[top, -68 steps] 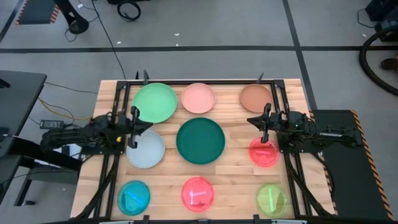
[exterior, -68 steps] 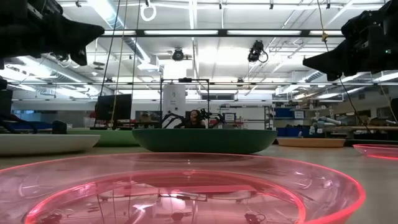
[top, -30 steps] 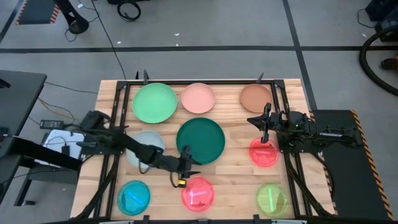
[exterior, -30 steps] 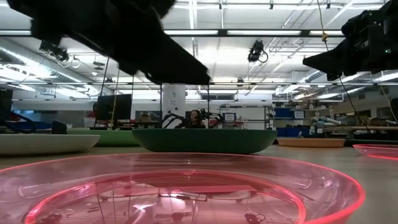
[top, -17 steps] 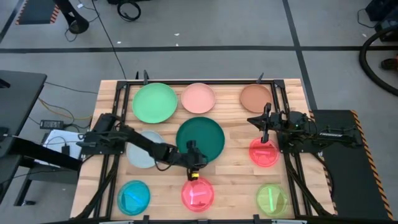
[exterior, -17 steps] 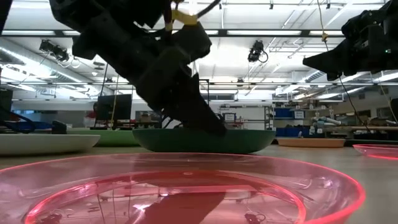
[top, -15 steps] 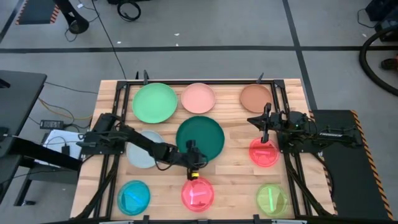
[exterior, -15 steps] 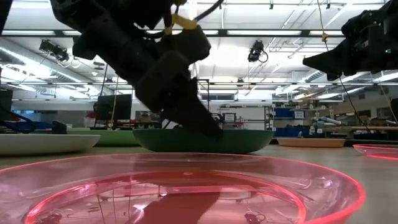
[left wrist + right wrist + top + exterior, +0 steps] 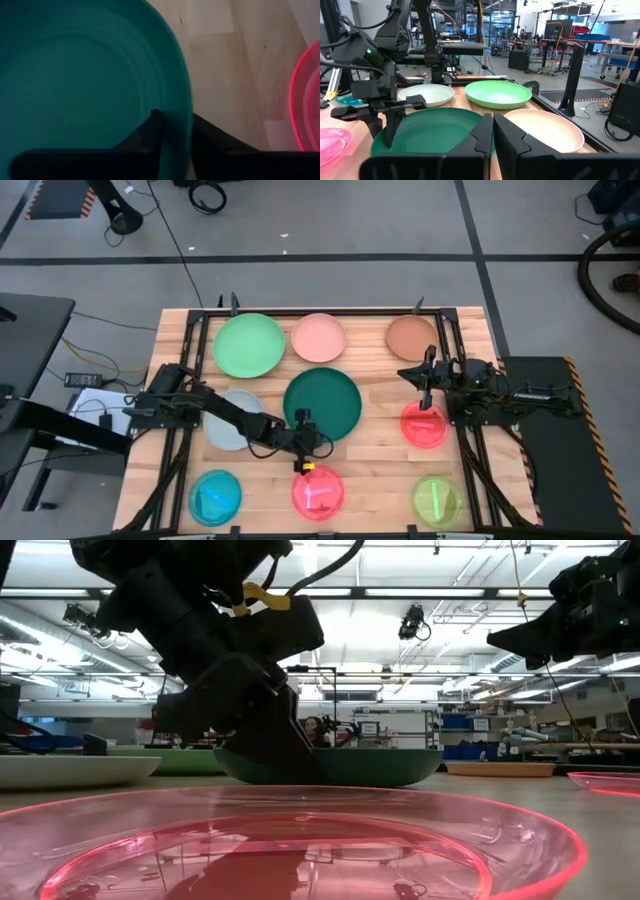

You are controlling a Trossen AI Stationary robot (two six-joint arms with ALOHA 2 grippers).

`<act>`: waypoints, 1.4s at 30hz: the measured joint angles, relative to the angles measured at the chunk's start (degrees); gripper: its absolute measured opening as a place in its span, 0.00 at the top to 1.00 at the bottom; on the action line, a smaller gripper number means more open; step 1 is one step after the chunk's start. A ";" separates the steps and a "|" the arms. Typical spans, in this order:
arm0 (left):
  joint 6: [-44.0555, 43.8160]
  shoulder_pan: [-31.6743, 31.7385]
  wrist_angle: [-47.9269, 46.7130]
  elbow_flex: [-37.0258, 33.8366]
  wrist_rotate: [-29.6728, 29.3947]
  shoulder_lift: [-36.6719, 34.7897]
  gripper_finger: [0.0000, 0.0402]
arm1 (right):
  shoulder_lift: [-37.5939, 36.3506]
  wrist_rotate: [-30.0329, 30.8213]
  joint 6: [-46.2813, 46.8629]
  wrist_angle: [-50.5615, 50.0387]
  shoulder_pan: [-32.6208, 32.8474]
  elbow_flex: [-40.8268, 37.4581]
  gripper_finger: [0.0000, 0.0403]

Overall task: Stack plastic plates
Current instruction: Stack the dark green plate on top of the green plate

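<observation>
Fingers of the left gripper (image 9: 175, 131) straddle the dark green plate (image 9: 322, 404) rim at seven o'clock, apart; seat deeper, then clamp squarely before lifting.

Left end effector (image 9: 300, 432) astride the near rim of the central plate (image 9: 322, 405), right end effector (image 9: 424, 378) well apart.

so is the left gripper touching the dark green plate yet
Cannot tell. In the left wrist view the left gripper has a finger either side of the dark green plate rim, but whether either presses on it is unclear.
</observation>
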 joint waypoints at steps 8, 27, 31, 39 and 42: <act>1.46 -5.99 -5.33 3.03 -2.25 -3.40 0.95 | 0.00 0.01 -0.01 -0.03 -0.01 0.00 0.94; -21.90 5.74 -54.36 1.31 -27.22 -21.90 0.96 | 0.00 0.02 -0.01 0.05 -0.01 0.00 0.94; -20.23 15.76 -47.03 -5.12 -26.64 -23.72 0.96 | 0.00 0.02 -0.01 0.04 -0.02 0.00 0.94; -10.09 28.91 -29.10 -10.43 -18.91 -22.97 0.96 | 0.00 0.02 -0.01 0.01 0.00 0.00 0.94; -9.15 30.69 -27.38 -10.71 -18.80 -22.77 0.96 | 0.00 0.02 0.00 0.02 0.00 0.00 0.94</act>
